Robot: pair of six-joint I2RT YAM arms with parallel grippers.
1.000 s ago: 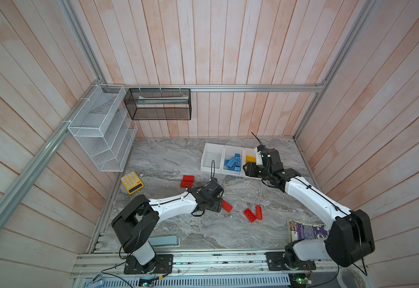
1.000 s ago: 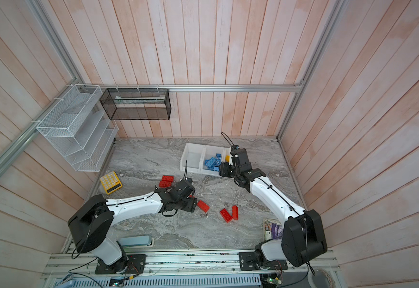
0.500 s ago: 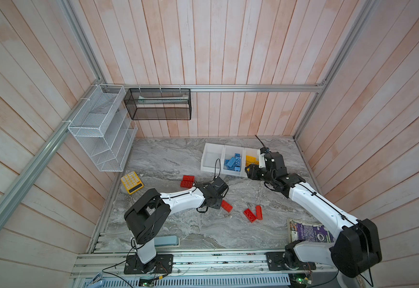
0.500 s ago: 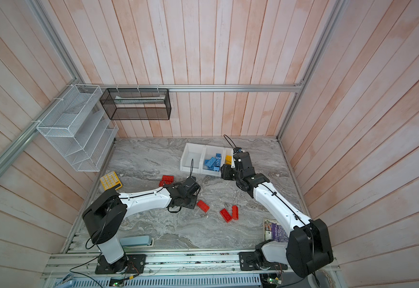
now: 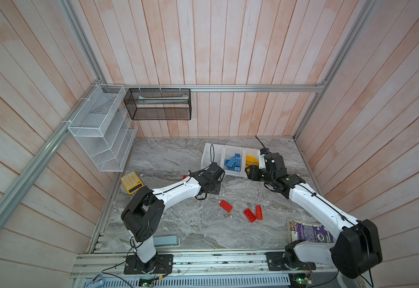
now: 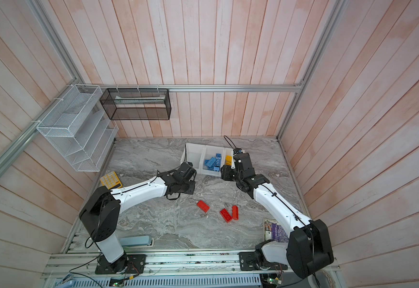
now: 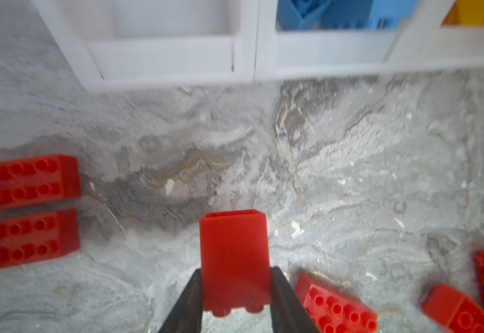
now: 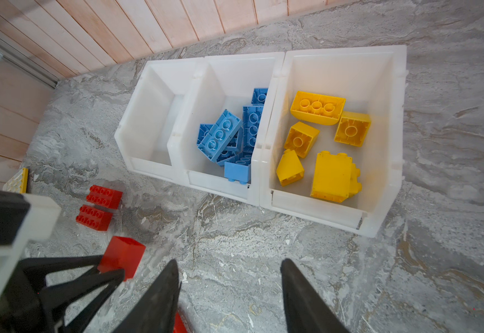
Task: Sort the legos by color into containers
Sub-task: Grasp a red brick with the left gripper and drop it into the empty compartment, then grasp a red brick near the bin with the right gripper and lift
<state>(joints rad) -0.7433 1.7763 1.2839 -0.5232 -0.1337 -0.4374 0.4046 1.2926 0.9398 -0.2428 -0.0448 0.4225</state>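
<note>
Marble top [image 5: 178, 224], L tool [image 7: 236, 272] gripping red lego [image 7: 233, 248], bins [image 7: 163, 59] ahead, calculator [image 5: 131, 182] nearby

Containers [image 8: 307, 206] showing white. Blue legos [image 8: 220, 135] sitting in mid bin, yellow legos [image 8: 331, 174] in end bin. Red legos [image 8: 104, 197] lying in front of containers on tabletop [image 8: 264, 253], which is showing grey marble w/ tan veins. Calculator [image 5: 131, 182] showing yellow w/ white keys.
</note>
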